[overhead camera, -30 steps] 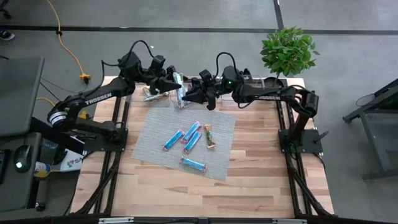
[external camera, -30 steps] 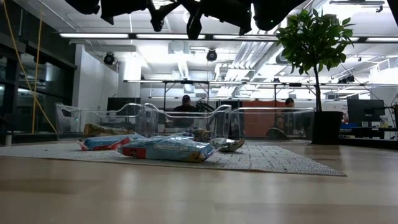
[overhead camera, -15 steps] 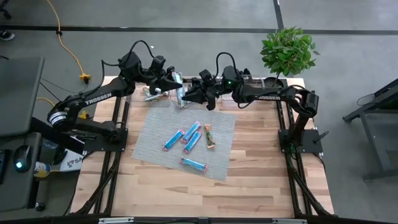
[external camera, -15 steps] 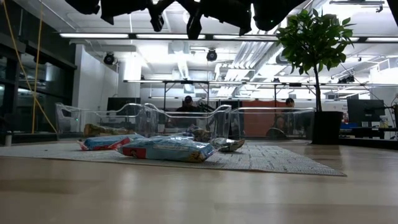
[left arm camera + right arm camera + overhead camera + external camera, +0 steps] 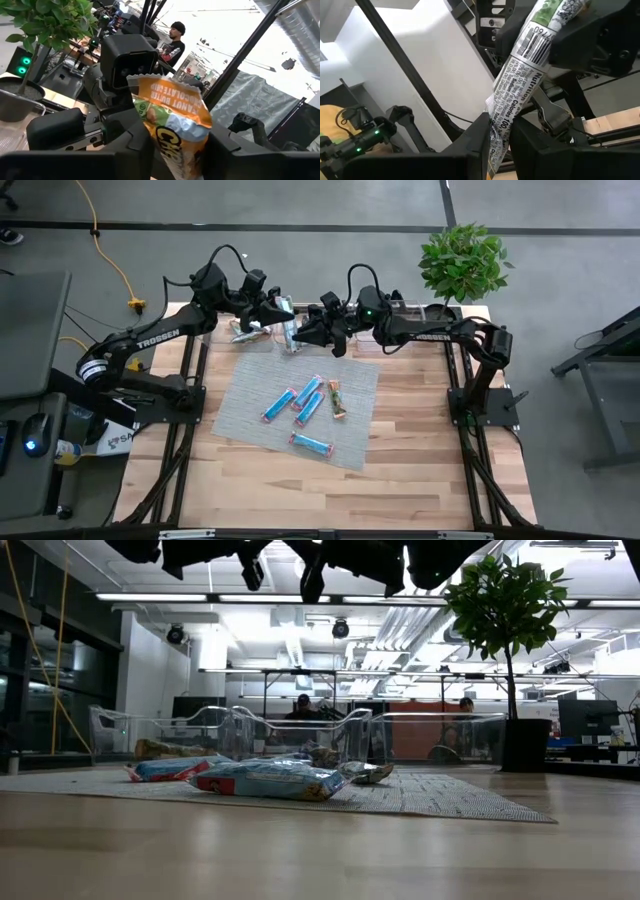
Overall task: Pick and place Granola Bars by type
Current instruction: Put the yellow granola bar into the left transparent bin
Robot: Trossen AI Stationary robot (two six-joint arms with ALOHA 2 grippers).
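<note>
Left gripper (image 5: 283, 317): hanging raised above the far edge of the mat, near the clear bins; its fingers are closing on one end of a bar. The left wrist view is showing the wrapper pinched between the two dark fingers (image 5: 125, 150).

Right gripper (image 5: 303, 335): facing the left one nose to nose over the same far edge; its fingers (image 5: 475, 135) are pressing the other end of the same bar, as the right wrist view is showing.

Held bar (image 5: 290, 335): hanging in the air between the two grippers, both gripping it at once. One face is orange and green with blue (image 5: 172, 120); the back is silvery white with a barcode and print (image 5: 520, 75).

Bars on the mat: five are lying loose. Three blue ones with pink ends are sitting together near the middle (image 5: 278, 405), (image 5: 308, 390), (image 5: 307, 411); an orange-green one (image 5: 336, 399) is lying just beside them on the right; another blue one (image 5: 311, 444) is lying apart, near the mat's front edge.

Mat (image 5: 240, 420): grey, lying slightly askew on the wooden table (image 5: 400, 470).

Bins (image 5: 290, 735): clear, standing along the far edge of the table; something is lying in the left one (image 5: 165, 748).

Open room: bare wood is stretching wide in front of the mat and to its right.

Plant (image 5: 462, 262): standing at the far right corner.

People: two are sitting far back in the room (image 5: 299, 708), (image 5: 465, 705).
</note>
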